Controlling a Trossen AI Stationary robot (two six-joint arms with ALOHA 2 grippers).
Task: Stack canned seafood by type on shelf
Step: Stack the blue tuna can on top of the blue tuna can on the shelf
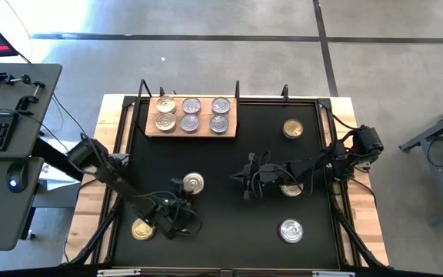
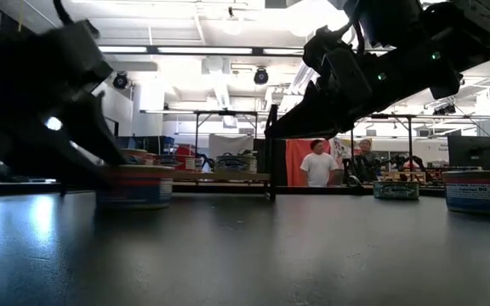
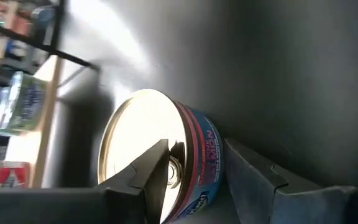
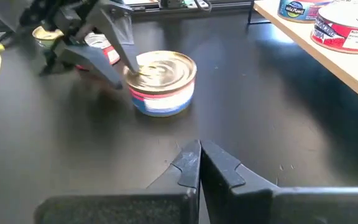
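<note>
A tin with a gold lid and a blue-and-red label stands on the black table, left of centre. My left gripper is open at it, one finger over the lid's edge and the other outside the wall. My right gripper hangs shut over the table's middle, pointing at that tin from the right and touching nothing. The wooden shelf lies at the far edge with six tins standing on it in two rows. My left gripper comes at the tin slanting down from the table's near left side. One finger lies over the lid's near edge, and the other stands a little off the label wall. I cannot tell whether the finger touches the lid. The tin stands flat on the table.
Loose tins stand on the table: a gold-lidded one at the far right, one under my right arm, a silver one at the near right and a gold one at the near left. The table's middle is bare.
</note>
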